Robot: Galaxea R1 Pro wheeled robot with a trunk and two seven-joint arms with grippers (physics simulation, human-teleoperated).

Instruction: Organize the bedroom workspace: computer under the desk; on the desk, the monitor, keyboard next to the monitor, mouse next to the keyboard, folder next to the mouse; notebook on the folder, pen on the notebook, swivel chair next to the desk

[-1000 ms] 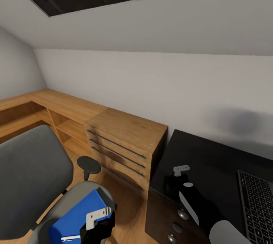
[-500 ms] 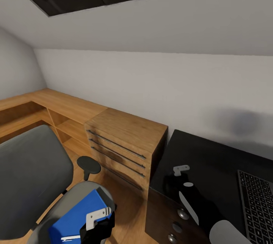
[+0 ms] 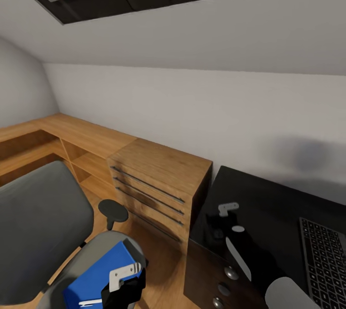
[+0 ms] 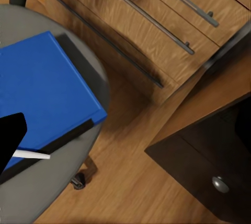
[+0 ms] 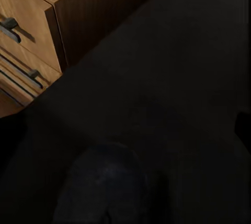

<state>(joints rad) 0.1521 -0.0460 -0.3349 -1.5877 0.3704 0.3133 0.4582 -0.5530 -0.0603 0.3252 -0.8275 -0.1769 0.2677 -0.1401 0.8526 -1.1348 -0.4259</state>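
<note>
The blue folder (image 3: 93,278) lies on the grey seat of the swivel chair (image 3: 38,222), with a thin white pen (image 4: 32,154) near its dark spine. My left gripper (image 3: 121,293) hangs over the folder's near corner. One black finger (image 4: 10,135) sits at the frame edge and nothing is between the fingers, so it looks open. Over the left corner of the black desk (image 3: 274,203) my right gripper (image 3: 218,232) hovers, seemingly open. Below it on the desk lies a dark rounded shape (image 5: 104,187) that I cannot identify. The keyboard (image 3: 327,261) lies at the far right.
A light-wood chest (image 3: 158,174) with long bar handles stands between chair and desk, against the white wall. The desk pedestal (image 4: 209,166) has round silver knobs. A wooden floor strip (image 4: 136,145) separates seat and pedestal. Low wood shelving (image 3: 43,136) runs along the left.
The whole view has shifted slightly, showing more of the skylight, so the camera moved. Both grippers and the folder stay about where they were.
</note>
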